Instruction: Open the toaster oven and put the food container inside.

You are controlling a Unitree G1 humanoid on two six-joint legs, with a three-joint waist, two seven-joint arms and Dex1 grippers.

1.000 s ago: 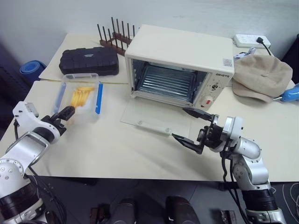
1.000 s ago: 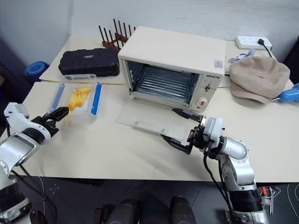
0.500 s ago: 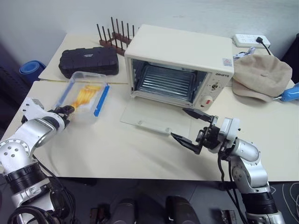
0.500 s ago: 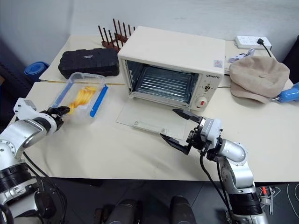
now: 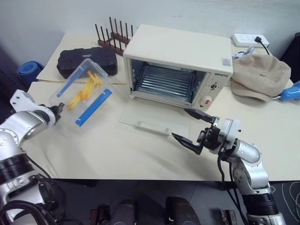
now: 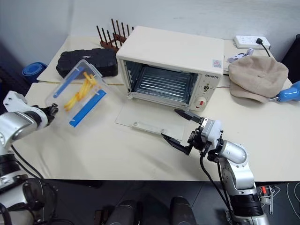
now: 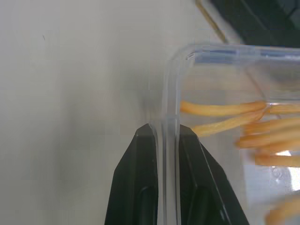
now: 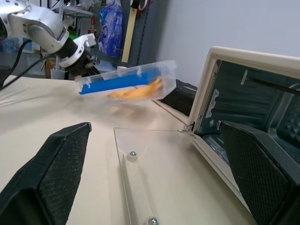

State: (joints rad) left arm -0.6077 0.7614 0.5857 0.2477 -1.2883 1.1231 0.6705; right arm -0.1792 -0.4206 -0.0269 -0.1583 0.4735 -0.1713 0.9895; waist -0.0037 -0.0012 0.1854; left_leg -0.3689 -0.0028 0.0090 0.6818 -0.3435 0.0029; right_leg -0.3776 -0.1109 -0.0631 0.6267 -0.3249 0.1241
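Container (image 5: pixel 83 92) | pinched at rim corner by left gripper (image 7: pixel 165 133), tilted | level, then slide toward oven (image 5: pixel 180 65) | right gripper (image 5: pixel 191 127) agape, empty

The food container (image 7: pixel 220 117) is running off the edge of the left wrist view, so only one corner and a few yellow strips are showing, softly blurred. The left gripper's (image 7: pixel 166 133) fingers (image 7: pixel 143 187) are leaving the rim visible where they are pinching it. In the right wrist view the toaster oven (image 8: pixel 253 89) is being cut off at the frame edge, its control panel lying outside. The container there (image 8: pixel 126 84) is looking smeared, its contents indistinct.
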